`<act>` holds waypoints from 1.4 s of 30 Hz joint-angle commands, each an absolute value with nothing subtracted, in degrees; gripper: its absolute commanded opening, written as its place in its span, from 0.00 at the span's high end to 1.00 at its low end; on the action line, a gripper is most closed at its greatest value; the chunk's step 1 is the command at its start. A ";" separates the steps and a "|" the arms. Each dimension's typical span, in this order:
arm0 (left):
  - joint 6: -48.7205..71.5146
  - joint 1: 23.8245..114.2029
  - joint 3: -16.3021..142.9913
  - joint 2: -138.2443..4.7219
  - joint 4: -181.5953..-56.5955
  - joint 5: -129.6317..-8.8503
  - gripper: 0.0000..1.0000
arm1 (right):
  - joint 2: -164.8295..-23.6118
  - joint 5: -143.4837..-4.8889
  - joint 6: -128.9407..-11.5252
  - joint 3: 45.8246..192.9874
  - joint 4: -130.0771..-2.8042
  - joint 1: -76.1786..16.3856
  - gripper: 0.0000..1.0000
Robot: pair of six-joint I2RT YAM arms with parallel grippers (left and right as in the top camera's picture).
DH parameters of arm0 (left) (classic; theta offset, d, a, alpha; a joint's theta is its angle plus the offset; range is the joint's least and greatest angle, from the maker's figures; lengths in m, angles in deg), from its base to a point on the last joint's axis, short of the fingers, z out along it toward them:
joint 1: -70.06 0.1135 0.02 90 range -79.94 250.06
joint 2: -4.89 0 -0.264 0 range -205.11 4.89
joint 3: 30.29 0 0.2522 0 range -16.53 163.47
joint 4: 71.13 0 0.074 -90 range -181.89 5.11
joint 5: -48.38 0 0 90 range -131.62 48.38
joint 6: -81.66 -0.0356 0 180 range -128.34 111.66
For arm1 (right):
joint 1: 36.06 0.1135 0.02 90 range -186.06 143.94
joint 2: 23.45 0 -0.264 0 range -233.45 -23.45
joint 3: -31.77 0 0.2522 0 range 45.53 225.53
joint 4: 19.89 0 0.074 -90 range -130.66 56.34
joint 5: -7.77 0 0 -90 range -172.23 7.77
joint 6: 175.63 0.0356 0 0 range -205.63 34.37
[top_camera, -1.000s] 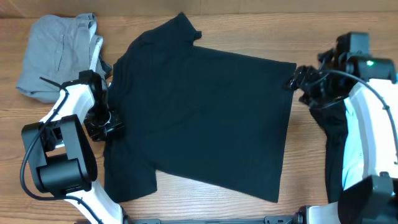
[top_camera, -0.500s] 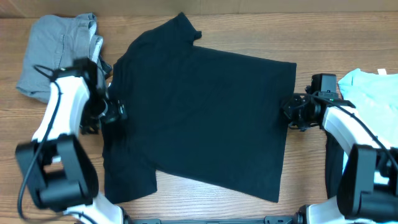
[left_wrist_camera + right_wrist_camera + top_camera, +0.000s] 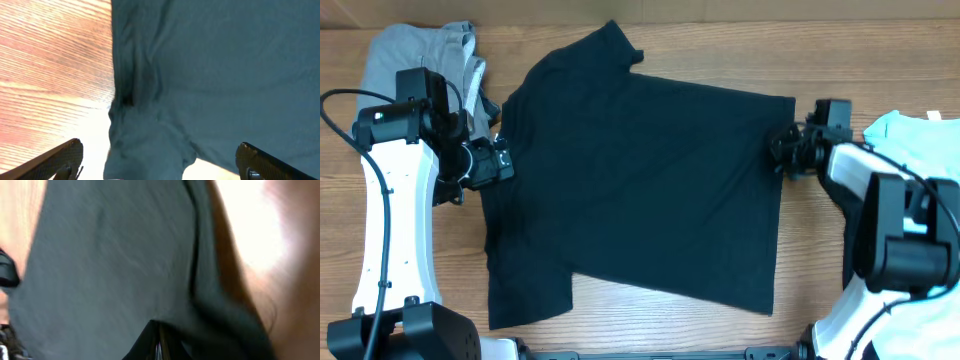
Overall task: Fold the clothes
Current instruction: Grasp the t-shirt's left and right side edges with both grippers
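– Overhead view first: how does the black T-shirt [image 3: 640, 180] lie?

– It is spread almost flat in the middle of the wooden tabletop [image 3: 720, 40], turned sideways. One short sleeve [image 3: 615, 45] points to the far edge and the other sleeve [image 3: 525, 290] to the near edge. The straight hem is at my right side. The cloth is plain black and mostly smooth, with some wrinkles at the left border.

– And your left end effector [image 3: 500, 165]?

– It is at the left border of the T-shirt with its fingers spread wide and nothing between them. In the left wrist view the wrinkled cloth lies under the gap.

– The right one?

– My right end effector [image 3: 782, 152] is closed on the hem near its far corner. The right wrist view shows a fold of cloth running into the closed tips.

– Other clothes?

– A grey garment [image 3: 410, 70] is bunched in the far left corner, and a light blue garment [image 3: 910, 130] lies at the right edge.
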State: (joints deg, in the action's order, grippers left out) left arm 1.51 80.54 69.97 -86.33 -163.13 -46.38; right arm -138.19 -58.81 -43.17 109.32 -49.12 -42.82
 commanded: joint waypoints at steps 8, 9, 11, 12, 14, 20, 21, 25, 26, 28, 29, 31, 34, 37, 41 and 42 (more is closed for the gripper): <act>0.17 80.15 70.73 -85.53 -164.15 -48.74 0.00 | -145.70 -64.19 -44.99 126.98 -67.22 -46.13 0.96; 0.15 80.15 70.73 -85.53 -164.15 -48.74 0.00 | -145.70 -64.43 -47.02 128.25 -69.42 -46.82 0.96; -0.09 80.15 70.73 -85.53 -164.04 -48.72 0.00 | -145.70 -65.50 -48.90 129.27 -72.40 -48.14 0.96; -0.44 80.15 70.73 -85.53 -163.91 -48.72 0.00 | -145.70 -65.91 -50.04 129.27 -73.51 -48.94 0.96; -0.70 80.15 70.73 -85.53 -163.56 -48.70 0.00 | -145.84 -67.14 -51.50 129.14 -75.37 -50.50 0.96; -0.70 80.15 70.73 -85.53 -162.34 -48.72 0.00 | -145.88 -60.73 -62.19 129.12 -78.89 -53.19 0.79; -0.70 80.15 70.73 -85.53 -162.45 -48.72 0.00 | -145.88 -59.40 -63.96 129.12 -79.89 -53.16 0.66; -0.72 80.15 70.73 -85.53 -164.11 -48.70 0.00 | -145.88 -58.13 -70.15 128.68 -86.19 -51.76 0.38; -0.77 80.15 70.73 -85.53 -164.55 -48.72 0.00 | -145.88 -58.13 -70.76 128.20 -86.69 -51.15 0.36; -1.16 80.15 70.73 -85.53 -165.16 -48.70 0.00 | -145.88 -58.13 -70.65 127.11 -86.28 -49.93 0.44; -1.33 80.15 70.73 -85.53 -165.29 -48.63 0.00 | -145.88 -58.20 -70.63 126.45 -85.62 -49.25 0.51; -1.58 80.15 70.73 -85.53 -165.44 -48.65 0.00 | -145.90 -59.36 -69.84 125.49 -83.92 -48.20 0.63; -1.58 80.15 70.73 -85.53 -165.49 -48.67 0.00 | -145.90 -64.82 -66.43 124.86 -79.89 -47.31 0.85; -1.58 80.15 70.73 -85.53 -165.44 -48.65 0.00 | -145.90 -67.03 -65.80 124.88 -75.00 -47.52 0.96; -1.55 80.15 70.73 -85.53 -165.49 -48.70 0.00 | -145.90 -67.16 -63.00 125.17 -70.98 -50.04 0.96; -1.55 80.15 70.73 -85.53 -165.46 -48.70 0.00 | -145.90 -66.92 -62.89 125.49 -70.41 -50.80 0.96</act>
State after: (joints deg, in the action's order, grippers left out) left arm -0.02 80.54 69.97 -86.33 -165.46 -48.32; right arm -144.59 -61.63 -65.21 126.39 -71.61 -47.87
